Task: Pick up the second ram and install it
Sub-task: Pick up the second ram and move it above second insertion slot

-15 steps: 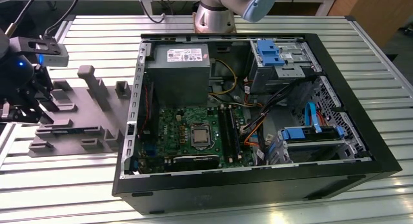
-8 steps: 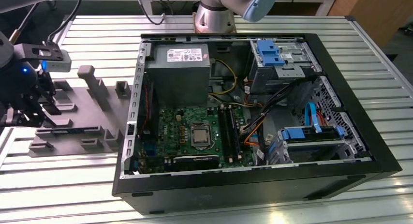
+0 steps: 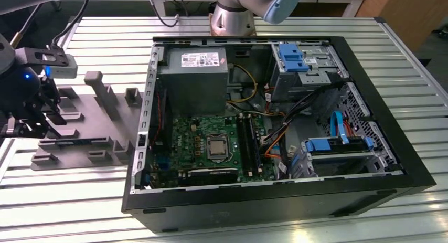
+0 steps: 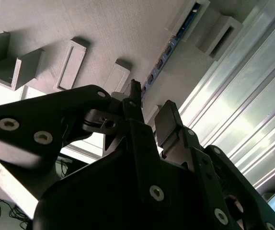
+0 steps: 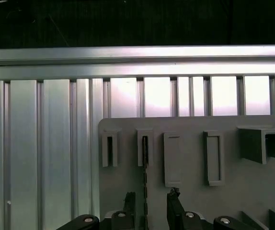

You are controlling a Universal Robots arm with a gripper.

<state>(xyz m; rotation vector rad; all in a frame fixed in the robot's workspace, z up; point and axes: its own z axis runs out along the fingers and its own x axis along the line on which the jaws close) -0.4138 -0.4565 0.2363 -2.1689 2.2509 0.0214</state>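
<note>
The tool (image 5: 151,194) hangs low over the grey moulded tray (image 5: 233,201), fingers parted, one on each side of the second ram (image 5: 145,177) and clear of it, holding nothing. The ram stands on edge on the tray, its far end in a slotted block (image 5: 140,143). The tray lies on the slatted bench (image 3: 70,201), at the exterior view's left of the open computer case (image 3: 280,201)

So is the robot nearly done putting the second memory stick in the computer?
Not nearly. The gripper is open, its fingers either side of the second ram, which stands on edge in the grey tray. It is not gripped or lifted yet, and carrying it to the computer case and pressing it into its slot are still to come too.
</note>
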